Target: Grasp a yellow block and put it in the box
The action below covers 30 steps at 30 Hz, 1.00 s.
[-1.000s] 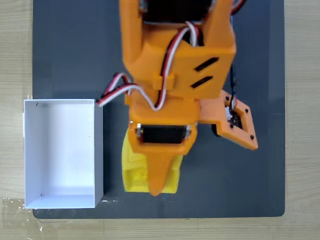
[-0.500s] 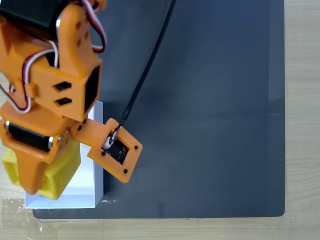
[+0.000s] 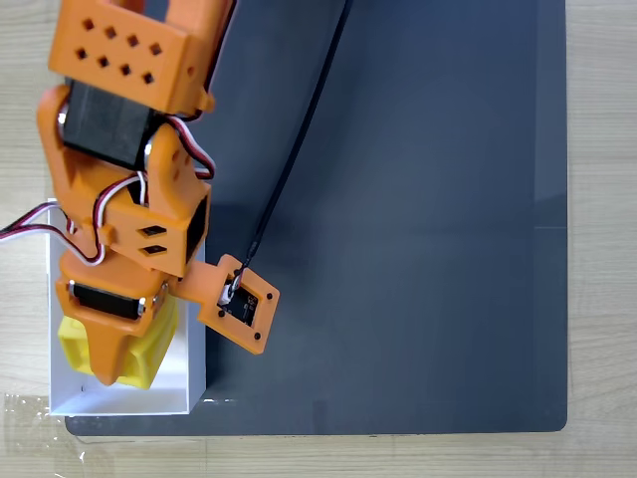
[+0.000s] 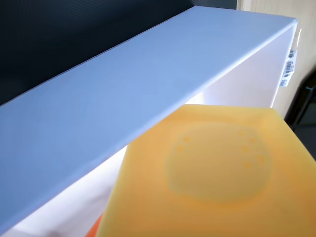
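The orange pincer (image 3: 107, 370) grips the bright yellow plastic cube (image 3: 149, 354) over the near end of the white open-topped box (image 3: 189, 383) at the left of the dark surface (image 3: 418, 249), inside its walls, apparently positioned for release.

The arm (image 3: 129, 199) is orange printed plastic with black motors (image 3: 105, 124), red, white and black wires (image 3: 119, 199), and a small camera bracket (image 3: 239, 304).
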Tool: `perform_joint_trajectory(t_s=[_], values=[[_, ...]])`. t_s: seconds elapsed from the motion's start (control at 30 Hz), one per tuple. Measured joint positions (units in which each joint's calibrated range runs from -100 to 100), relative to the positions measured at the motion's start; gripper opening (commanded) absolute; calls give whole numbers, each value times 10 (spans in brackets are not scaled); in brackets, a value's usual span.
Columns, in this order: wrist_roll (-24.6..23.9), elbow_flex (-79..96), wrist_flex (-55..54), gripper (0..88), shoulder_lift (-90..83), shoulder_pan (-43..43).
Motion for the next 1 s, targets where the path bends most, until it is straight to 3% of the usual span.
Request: perform_joint_trajectory(t_s=[0.2, 0.4, 0.5, 0.83, 1.0], values=[[15, 0, -5, 245, 19, 2], [15, 0, 0, 403, 19, 10], [15, 0, 17, 440, 19, 10], [15, -1, 30, 444, 15, 6], [12, 0, 42, 442, -68, 4]])
